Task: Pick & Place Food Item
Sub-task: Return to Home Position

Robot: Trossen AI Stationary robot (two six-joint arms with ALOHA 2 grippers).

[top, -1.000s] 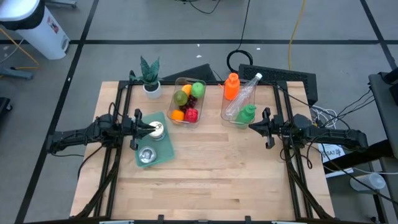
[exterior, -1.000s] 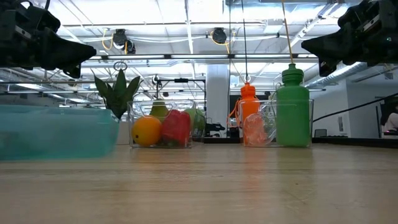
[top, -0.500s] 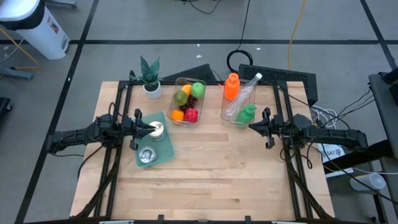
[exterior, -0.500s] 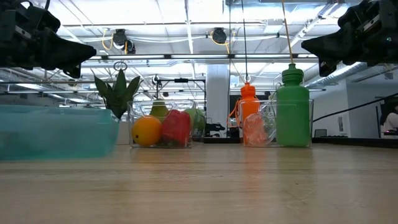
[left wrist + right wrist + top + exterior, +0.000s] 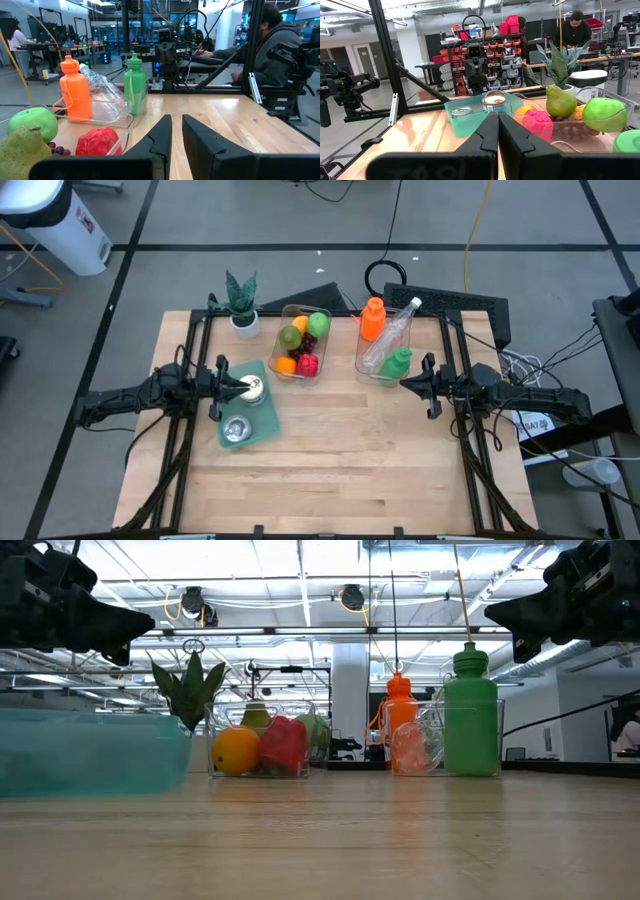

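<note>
A clear bin point(image 5: 301, 352) at the table's far middle holds fruit: a green apple point(image 5: 318, 323), a pear point(image 5: 290, 336), an orange point(image 5: 286, 364), a red piece point(image 5: 307, 363) and dark grapes. My left gripper point(image 5: 243, 385) hovers level over the teal tray point(image 5: 262, 430), left of the bin, its fingers point(image 5: 165, 131) a narrow gap apart. My right gripper point(image 5: 405, 383) hovers level at the right, beside the bottle bin, shut point(image 5: 496, 118). Both are high above the table in the low view point(image 5: 145, 625) point(image 5: 490, 610). Neither touches anything.
The teal tray carries two cans point(image 5: 252, 387) point(image 5: 237, 429). A second clear bin holds an orange bottle point(image 5: 372, 318), a clear bottle point(image 5: 395, 330) and a green bottle point(image 5: 398, 361). A potted plant point(image 5: 241, 305) stands at the far left. Bare wood point(image 5: 340, 470) spans the near half. People sit beyond the table.
</note>
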